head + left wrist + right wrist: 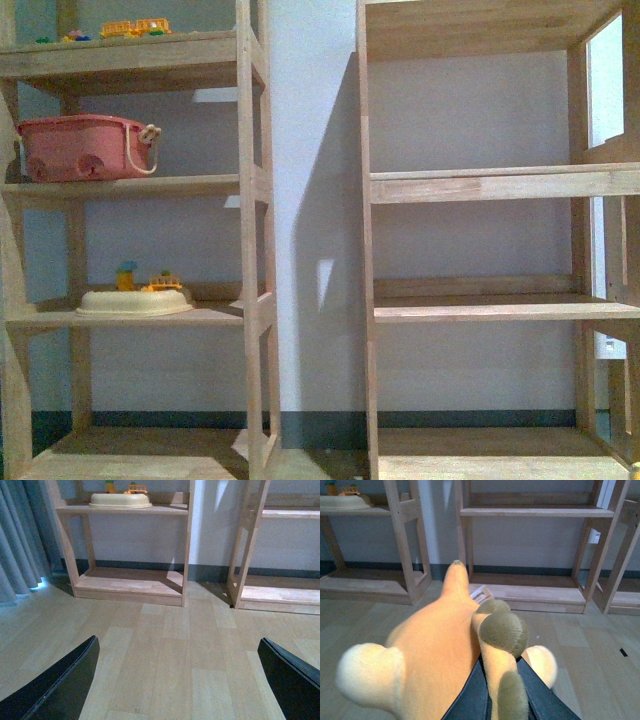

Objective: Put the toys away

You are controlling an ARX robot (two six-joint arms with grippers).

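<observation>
Grippers first: how do they stand?

— The right gripper [502, 702] is closed on the plush toy [430, 650]. Its dark fingers [465, 702] show on either side of one olive-tipped limb, tight against the orange body. The left gripper [175, 680] is spread wide, its two black fingers [55, 685] far apart with only bare floor [165, 645] between them.

— And the toy, measured against the left shelf unit [250, 200]?

— Well apart from it, held over the floor in front of that unit and touching none of its boards. A long orange part points toward the shelves, and a small pale tag [480, 595] lies against the body. Its print is too small to read.

— What sits on that unit?

— On its top board, a row of small coloured toys [135, 28]. One board lower is a pink basket [80, 148] with a pale rope handle. The board below that holds a cream tray [100, 305] with little orange and blue pieces in it. Its bottom board, just above the floor, shows only in part.

— And beside it?

— A second shelf unit [480, 185] stands just beside it, with a strip of pale wall [310, 150] between them. On the unit's other side hangs a grey curtain [20, 540], reaching the floor.
</observation>
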